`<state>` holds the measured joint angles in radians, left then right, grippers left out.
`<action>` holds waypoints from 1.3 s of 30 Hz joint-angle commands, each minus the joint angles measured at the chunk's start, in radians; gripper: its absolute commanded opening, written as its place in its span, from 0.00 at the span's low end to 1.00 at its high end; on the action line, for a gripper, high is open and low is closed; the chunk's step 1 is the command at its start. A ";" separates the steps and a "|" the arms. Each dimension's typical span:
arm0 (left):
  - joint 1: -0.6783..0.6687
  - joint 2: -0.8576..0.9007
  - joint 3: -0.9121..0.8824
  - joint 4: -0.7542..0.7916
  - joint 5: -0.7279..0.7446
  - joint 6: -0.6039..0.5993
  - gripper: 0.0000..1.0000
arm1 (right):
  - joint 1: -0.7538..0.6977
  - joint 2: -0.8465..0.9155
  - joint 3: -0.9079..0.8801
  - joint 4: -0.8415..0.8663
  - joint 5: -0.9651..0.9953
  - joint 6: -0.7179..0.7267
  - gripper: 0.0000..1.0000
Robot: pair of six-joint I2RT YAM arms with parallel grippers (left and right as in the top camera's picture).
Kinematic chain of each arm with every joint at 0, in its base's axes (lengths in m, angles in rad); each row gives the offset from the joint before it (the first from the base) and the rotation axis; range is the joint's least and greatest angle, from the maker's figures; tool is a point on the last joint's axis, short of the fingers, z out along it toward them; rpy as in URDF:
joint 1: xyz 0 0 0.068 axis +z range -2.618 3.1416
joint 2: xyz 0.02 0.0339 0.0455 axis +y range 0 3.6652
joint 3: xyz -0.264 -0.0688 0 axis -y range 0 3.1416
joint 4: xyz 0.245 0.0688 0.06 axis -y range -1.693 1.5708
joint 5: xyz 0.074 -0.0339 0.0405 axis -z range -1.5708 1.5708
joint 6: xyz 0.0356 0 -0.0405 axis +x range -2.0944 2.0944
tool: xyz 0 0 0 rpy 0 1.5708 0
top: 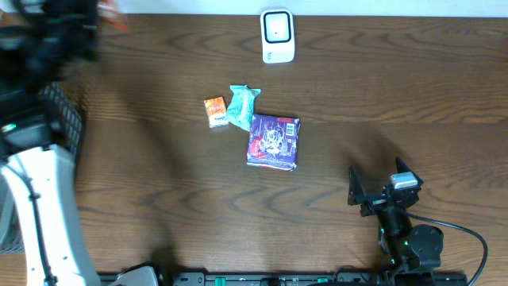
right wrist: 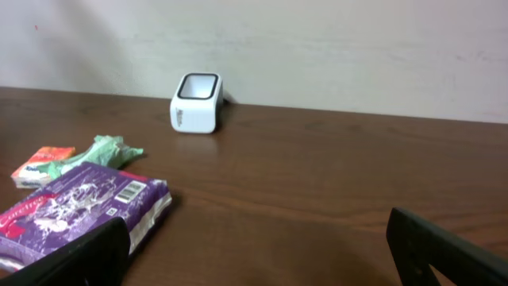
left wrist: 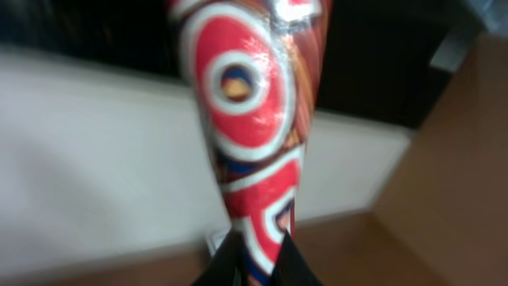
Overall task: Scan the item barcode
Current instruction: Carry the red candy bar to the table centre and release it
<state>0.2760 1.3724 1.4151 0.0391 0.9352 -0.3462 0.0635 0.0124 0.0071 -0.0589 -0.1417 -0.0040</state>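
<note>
Three packets (top: 273, 141) clustered centrally, scanner (top: 277, 36) at far edge of table (top: 413, 87)

No text is showing clearly enough to read. The red-and-white wrapper (left wrist: 250, 111) between the jaws of the left gripper (left wrist: 258, 258) is showing only blurred shapes. Ahead and left of the jaws of the right gripper (right wrist: 258, 266), the purple packet (right wrist: 79, 208) is carrying a barcode label, its digits too small.

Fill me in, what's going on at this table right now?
The left end effector is shut on a glossy red, white and blue packet, held up at the far left. The right end effector is open at the front right, holding nothing. A white box-shaped scanner stands at the far edge; a purple packet, a teal wrapper and an orange packet lie grouped in front of it.
</note>
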 commanded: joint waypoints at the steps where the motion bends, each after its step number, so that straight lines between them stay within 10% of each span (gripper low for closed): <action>1: -0.120 0.008 -0.001 -0.179 -0.256 0.006 0.08 | -0.005 -0.005 -0.002 -0.005 -0.006 0.007 0.99; 7: -0.360 0.098 -0.002 -0.539 -0.755 0.020 0.07 | -0.005 -0.005 -0.002 -0.005 -0.006 0.007 0.99; 19: -0.639 0.426 -0.002 -0.603 -0.768 0.020 0.08 | -0.005 -0.005 -0.002 -0.005 -0.006 0.006 0.99; 24: -0.631 0.410 0.016 -0.604 -0.768 0.020 0.86 | -0.005 -0.005 -0.002 -0.005 -0.006 0.006 0.99; 39: -0.494 -0.138 0.044 -1.031 -0.768 0.020 0.98 | -0.005 -0.005 -0.002 -0.005 -0.006 0.006 0.99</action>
<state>-0.2184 1.2839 1.4551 -0.9157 0.1730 -0.3363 0.0635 0.0120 0.0071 -0.0601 -0.1417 -0.0040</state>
